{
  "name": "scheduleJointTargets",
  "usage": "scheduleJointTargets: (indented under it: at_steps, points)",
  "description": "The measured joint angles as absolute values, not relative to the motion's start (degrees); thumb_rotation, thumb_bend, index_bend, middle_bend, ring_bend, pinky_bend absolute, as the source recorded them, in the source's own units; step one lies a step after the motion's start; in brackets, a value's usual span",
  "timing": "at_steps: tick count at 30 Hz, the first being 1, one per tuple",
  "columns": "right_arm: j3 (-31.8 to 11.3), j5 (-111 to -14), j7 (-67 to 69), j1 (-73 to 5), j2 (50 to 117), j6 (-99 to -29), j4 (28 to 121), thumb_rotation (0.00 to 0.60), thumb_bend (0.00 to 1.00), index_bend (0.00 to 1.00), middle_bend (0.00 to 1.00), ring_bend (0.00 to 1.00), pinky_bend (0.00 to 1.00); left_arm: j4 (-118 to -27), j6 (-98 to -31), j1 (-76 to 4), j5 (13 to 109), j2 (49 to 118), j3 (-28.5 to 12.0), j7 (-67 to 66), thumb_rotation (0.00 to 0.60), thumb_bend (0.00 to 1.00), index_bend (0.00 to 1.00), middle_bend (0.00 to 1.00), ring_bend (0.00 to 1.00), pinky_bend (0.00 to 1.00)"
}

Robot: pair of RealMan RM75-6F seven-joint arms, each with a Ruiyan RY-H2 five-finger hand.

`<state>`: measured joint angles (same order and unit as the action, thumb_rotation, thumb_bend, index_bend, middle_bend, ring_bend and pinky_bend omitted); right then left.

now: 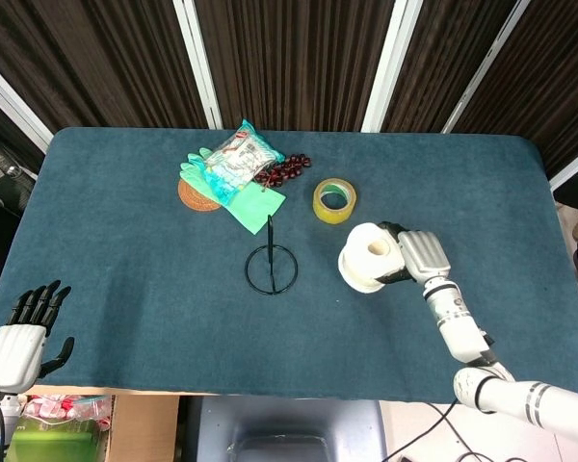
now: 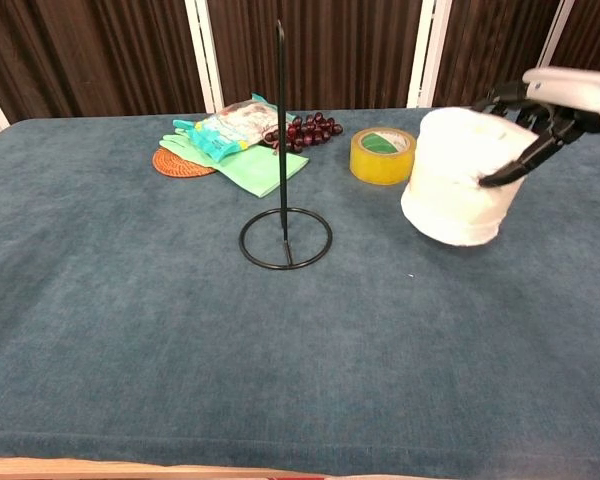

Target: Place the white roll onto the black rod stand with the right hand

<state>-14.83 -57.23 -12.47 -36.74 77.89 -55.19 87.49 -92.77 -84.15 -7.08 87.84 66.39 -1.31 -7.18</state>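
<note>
The right hand (image 1: 416,256) is clamped around the white roll (image 1: 370,257), fingers wrapped over its far side and thumb on the near side. In the chest view the roll (image 2: 454,176) looks lifted just off the blue table (image 1: 125,231) and tilted slightly, though whether its lower edge has fully cleared the cloth is hard to judge.

The black rod stand (image 1: 271,267) sits at 9 o'clock from the roll, near but apart, its rod upright above the ring base and bare. A yellow tape roll (image 1: 334,199) lies at 11 o'clock from the white roll, close by. Farther toward 10 o'clock sit a green glove (image 1: 239,192), a snack packet (image 1: 239,159) on top of it, a bunch of dark grapes (image 1: 285,169) and an orange coaster (image 1: 195,195).

The left hand (image 1: 24,337) hangs off the table's near left corner, fingers apart and straight, holding nothing.
</note>
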Motion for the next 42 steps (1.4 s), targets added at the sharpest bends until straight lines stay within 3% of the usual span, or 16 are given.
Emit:
scheduleJointTargets:
  at_steps: [10,16,30,42]
  points:
    - [-19.5,-70.0,5.4,-31.7,73.7,-69.8,98.8,0.600,0.26,0.88,0.68,0.66,0.60,-92.8,-84.1,-7.1,87.8,66.4,-1.3,-7.2,0.600,0.43,0.00,0.00,0.00,0.08]
    - [-23.7,-70.2,4.4,-31.8,71.5,-72.2,109.0,0.600,0.26,0.87,0.68,0.66,0.60,-92.8,-84.1,-7.1,87.8,66.4,-1.3,-7.2,0.600,0.43,0.00,0.00,0.00,0.08]
    - [-30.0,-53.3,-23.1,-45.2,78.3,-74.7,115.5,0.600,0.26,0.87,0.68,0.66,0.60,-90.7,-84.3,-7.5,89.0,63.7,-1.6,1.7,0.600,0.43,0.00,0.00,0.00,0.08]
    - [-30.2,-41.7,-35.0,-52.6,84.5,-79.4,115.9,0.600,0.26,0.83,0.68,0.66,0.60,-90.4,-85.1,-7.2,89.7,63.5,-1.2,1.8,0.600,0.43,0.00,0.00,0.00,0.08]
